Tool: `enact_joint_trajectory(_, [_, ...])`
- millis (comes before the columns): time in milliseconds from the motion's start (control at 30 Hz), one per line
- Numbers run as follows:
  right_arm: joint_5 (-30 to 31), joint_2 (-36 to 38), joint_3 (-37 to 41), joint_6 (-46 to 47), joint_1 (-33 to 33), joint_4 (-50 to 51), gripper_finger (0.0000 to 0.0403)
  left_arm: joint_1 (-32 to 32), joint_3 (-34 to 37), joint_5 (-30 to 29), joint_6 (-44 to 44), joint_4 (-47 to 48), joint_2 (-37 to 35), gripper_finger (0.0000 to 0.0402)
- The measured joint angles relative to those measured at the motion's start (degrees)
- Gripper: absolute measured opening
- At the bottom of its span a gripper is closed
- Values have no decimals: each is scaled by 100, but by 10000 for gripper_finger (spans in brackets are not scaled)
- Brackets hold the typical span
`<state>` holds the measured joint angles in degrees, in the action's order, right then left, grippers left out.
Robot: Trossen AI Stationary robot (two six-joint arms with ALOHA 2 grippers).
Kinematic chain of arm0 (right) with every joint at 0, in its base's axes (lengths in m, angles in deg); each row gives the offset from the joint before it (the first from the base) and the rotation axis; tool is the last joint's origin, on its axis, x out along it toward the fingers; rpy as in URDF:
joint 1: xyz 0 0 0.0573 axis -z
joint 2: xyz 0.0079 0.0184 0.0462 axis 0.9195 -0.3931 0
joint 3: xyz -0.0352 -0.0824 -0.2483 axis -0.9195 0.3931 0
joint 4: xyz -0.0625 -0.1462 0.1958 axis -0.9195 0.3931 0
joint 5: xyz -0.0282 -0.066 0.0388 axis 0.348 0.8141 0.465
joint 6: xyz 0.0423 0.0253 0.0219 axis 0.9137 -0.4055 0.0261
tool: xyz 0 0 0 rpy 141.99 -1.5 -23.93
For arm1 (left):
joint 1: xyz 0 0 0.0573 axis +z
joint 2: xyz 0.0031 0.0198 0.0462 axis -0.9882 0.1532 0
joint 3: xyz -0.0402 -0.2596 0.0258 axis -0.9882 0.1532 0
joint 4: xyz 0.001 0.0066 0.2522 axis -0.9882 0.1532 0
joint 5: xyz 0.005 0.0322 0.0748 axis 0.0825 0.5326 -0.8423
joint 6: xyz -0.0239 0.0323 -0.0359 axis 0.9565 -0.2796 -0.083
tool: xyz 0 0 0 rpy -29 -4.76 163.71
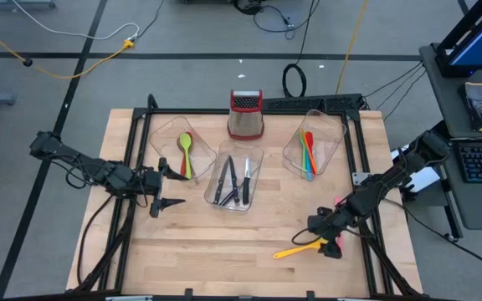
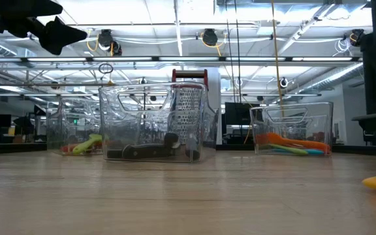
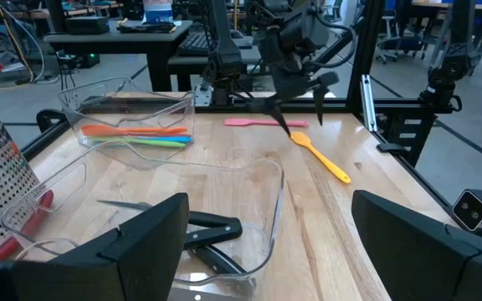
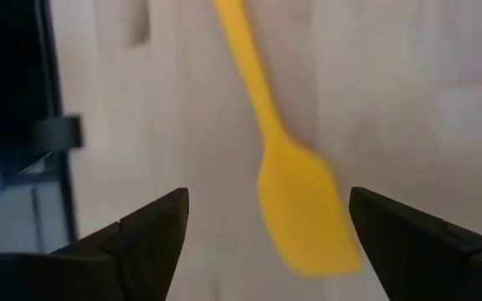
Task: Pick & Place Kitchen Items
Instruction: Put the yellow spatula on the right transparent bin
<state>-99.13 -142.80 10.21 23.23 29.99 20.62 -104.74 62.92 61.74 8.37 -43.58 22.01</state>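
Wooden and pale, the table (image 1: 224, 242) filled the middle of the overhead picture, with a black frame along its edges. Three clear plastic tubs stood in a row across its upper half. The left tub (image 1: 170, 144) held a green spoon (image 1: 186, 154) and a red utensil beside it. The middle tub (image 1: 253, 180) held several black-handled steel knives (image 1: 231, 181). The right tub (image 1: 329, 134) held a bundle of orange, red, green and blue spatulas (image 1: 308, 152). Behind the tubs, at upper centre, stood a steel box grater with a red top (image 1: 245, 114).

At the lower right of the overhead picture a yellow silicone spatula (image 1: 298, 248) lay flat on the bare wood, outside any tub. The right claw (image 1: 326, 242) hung just above its blade end, fingers spread wide on either side and not touching it; the right wrist picture showed the yellow blade between the two dark fingers. A pink flat utensil (image 3: 253, 122) lay on the table just beyond that claw, near the table's edge.

The left claw (image 1: 170, 203) waited at centre left, just beside the middle tub, its fingers spread and holding nothing.

Judged from the layout, most of the sorting looked done: three tubs already filled. Two utensils at least were left on the wood, the yellow spatula and the pink one, and the yellow one seemed next for lifting.
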Motion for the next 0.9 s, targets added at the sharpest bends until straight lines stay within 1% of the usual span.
enact_joint_trajectory(67, [-162,0,0,78,-33,13,321,0,0,0,5,-2,0,340])
enact_joint_trajectory(200, [-113,0,0,133,-89,15,315,0,0,-1,7,0,1,340])
enact_joint_trajectory(333, [183,-2,0,175,-87,41,314,0,0,-1,8,0,2,340])
enact_joint_trajectory(533, [213,-72,0,158,-120,69,314,0,0,-1,27,2,2,340])
enact_joint_trajectory(633, [299,-296,0,264,-227,84,314,0,0,-1,69,3,13,340])
enact_joint_trajectory(767, [617,-686,-31,285,-402,142,313,0,-2,-2,68,23,13,340])
enact_joint_trajectory(900, [672,-1054,-24,319,-542,364,313,0,-2,-2,122,50,11,340])
